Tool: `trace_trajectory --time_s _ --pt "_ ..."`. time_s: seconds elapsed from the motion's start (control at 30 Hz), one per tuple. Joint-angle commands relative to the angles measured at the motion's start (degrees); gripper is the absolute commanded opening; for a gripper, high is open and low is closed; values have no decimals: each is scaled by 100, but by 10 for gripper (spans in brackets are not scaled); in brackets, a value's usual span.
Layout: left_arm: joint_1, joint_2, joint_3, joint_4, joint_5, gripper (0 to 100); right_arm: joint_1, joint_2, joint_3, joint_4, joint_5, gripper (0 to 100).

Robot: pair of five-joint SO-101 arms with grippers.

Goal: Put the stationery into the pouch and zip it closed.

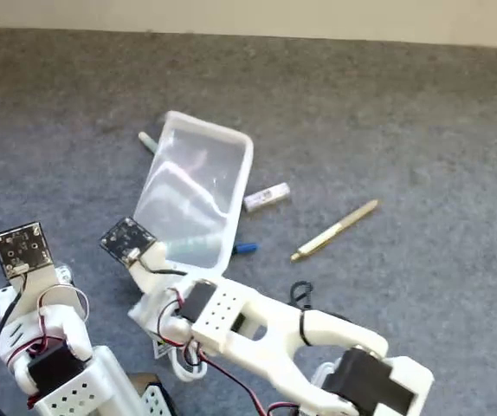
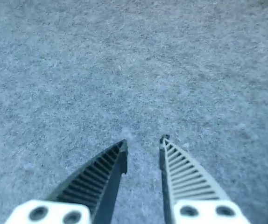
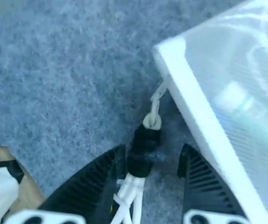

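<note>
Pouch (image 1: 198,186) lies mid-table, the gold pen (image 1: 335,230) loose beside it. My right gripper (image 3: 152,151) gapes astride the zip pull (image 3: 145,140), gripping nothing; I'd pinch the black toggle squarely before drawing. Left gripper (image 2: 143,141) hangs part-open, empty.

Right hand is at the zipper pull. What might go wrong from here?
1. The gold pen and white stick lie outside the pouch; zipping now would likely shut them out.
2. The left hand hovers over carpet, not bracing the pouch, so pulling the zipper cord may drag it.
</note>
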Motion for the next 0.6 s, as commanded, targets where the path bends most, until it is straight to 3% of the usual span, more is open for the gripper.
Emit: trace_trajectory --time_s 0.0,0.37,0.57 --pt "-75 -40 -189 -26 88 126 -119 119 -541 207 -79 187" --pt "-75 -40 -171 -26 97 126 -84 1297 -1174 374 -413 185" --pt "-75 -40 -171 -26 97 129 198 1552 -1763 1270 -387 3"
